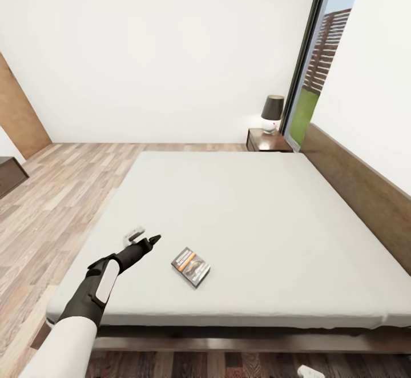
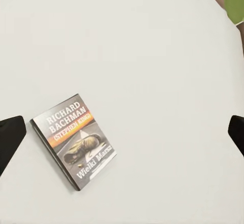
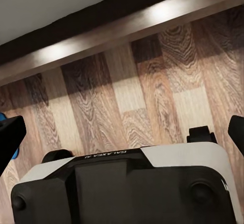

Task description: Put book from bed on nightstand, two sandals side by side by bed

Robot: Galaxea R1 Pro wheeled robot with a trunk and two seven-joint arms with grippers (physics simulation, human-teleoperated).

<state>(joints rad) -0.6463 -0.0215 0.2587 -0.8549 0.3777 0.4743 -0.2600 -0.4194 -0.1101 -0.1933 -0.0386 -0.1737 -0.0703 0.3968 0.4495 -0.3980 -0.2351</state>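
Observation:
The book (image 1: 190, 266) lies flat on the bed's pale mattress (image 1: 257, 212), near the side edge closest to me; its dark cover with an orange band reads "Richard Bachman" (image 2: 73, 140). My left gripper (image 1: 145, 237) hovers over the mattress just left of the book, open, with nothing between its fingers (image 2: 10, 140). My right gripper (image 3: 122, 135) is open and empty, low over the plank floor by the bed's dark frame (image 3: 127, 26). A sliver of bright blue (image 3: 16, 153) peeks out behind one of its fingertips; I cannot tell whether it is a sandal. A dark nightstand (image 1: 268, 140) stands at the bed's far corner.
A lamp with a dark shade (image 1: 272, 112) stands on the nightstand, beside a tall window (image 1: 314, 75). The brown headboard (image 1: 365, 189) runs along the right wall. Wood floor (image 1: 63, 189) stretches left of the bed. My own base (image 3: 127, 188) sits below the right gripper.

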